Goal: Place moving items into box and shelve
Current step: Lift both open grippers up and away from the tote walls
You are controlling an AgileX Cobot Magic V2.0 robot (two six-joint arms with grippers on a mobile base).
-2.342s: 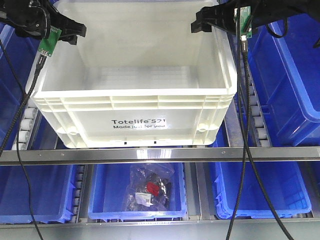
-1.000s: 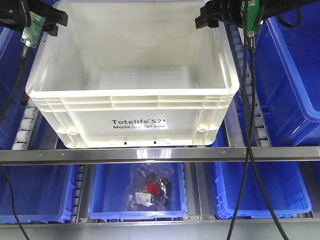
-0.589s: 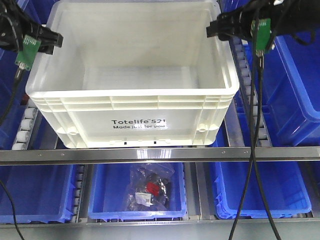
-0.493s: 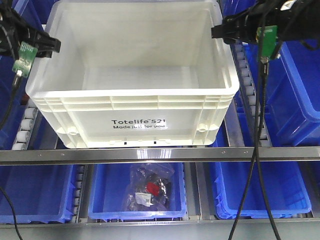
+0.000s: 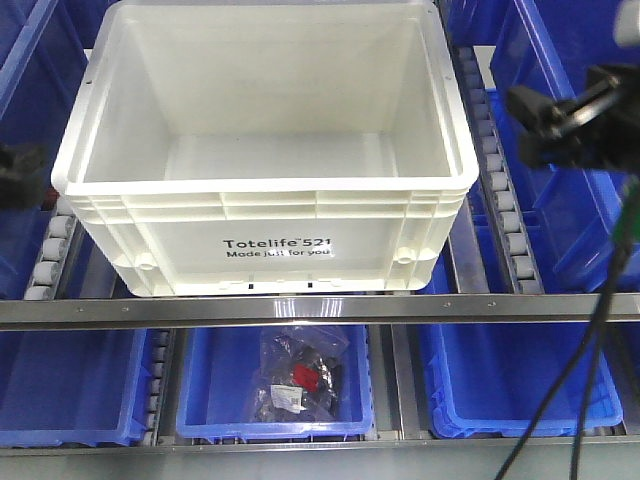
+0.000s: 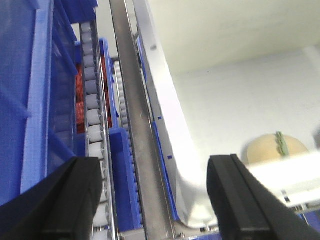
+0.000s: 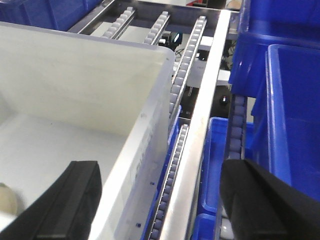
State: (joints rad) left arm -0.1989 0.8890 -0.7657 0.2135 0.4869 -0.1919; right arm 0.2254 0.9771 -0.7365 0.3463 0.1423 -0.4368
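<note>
Your large cream-white rectangular plastic crate [image 5: 265,215], ribbed at the rim and printed "Totelife 521 Made just for you" in black, sits on the upper roller shelf, its front wall just behind the metal shelf rail [image 5: 320,308]. In the front view its interior looks bare.

Your right gripper [image 7: 165,200] has its two black fingers [image 7: 255,200] spread wide, holding nothing. Through your right wrist camera the crate's corner rim runs up between the fingers, near the left one, and the roller track [image 7: 187,65] and a blue plastic bin [image 7: 295,115] lie beside the right one. A sliver of a pale cream-yellow round ball [image 7: 6,199] shows at the lower left edge, inside the crate and outside the finger gap. In the front view this gripper is a dark blur to the right of the crate, apart from it.

Your left gripper [image 6: 150,200] also has its fingers [image 6: 60,200] spread, gripping nothing. The metal rail and rollers pass between them. A pinkish-peach round ball [image 6: 277,150] with a green stem mark lies beyond the right finger, against the white wall, not between the fingers.

Below the shelf, a blue bin [image 5: 275,385] holds a clear plastic bag of small parts [image 5: 300,380].
</note>
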